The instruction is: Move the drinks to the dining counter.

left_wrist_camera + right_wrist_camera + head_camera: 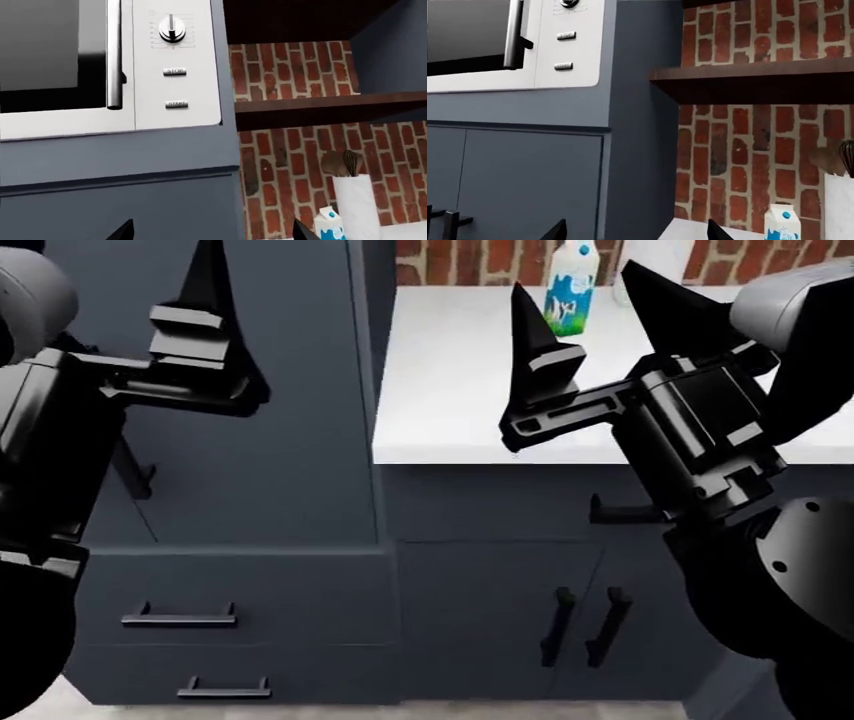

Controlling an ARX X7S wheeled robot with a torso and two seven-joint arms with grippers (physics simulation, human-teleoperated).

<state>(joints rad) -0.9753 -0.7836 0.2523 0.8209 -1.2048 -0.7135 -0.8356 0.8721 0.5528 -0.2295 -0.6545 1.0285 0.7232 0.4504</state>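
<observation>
1. The milk carton, white with a blue-and-green cow print and a blue cap, stands upright near the back of a white worktop, close to the brick wall; it also shows in the left wrist view and the right wrist view
2. Just beside the carton stands a white utensil holder with a whisk and a wooden spoon in it
3. This worktop sits over dark grey cabinet doors with black bar handles
4. The right gripper hovers in front of the worktop, in front of the carton and apart from it; its two pointed fingers stand wide apart with nothing between them
5. The left gripper is raised before the tall dark grey cabinet to the left of the worktop; only one finger is clear in the head view, but the left wrist view shows two fingertips far apart, holding nothing
6. Higher up, a white built-in oven with a dial, two buttons and a steel handle is set into the tall cabinet, and a dark wooden shelf runs across the brick wall
</observation>
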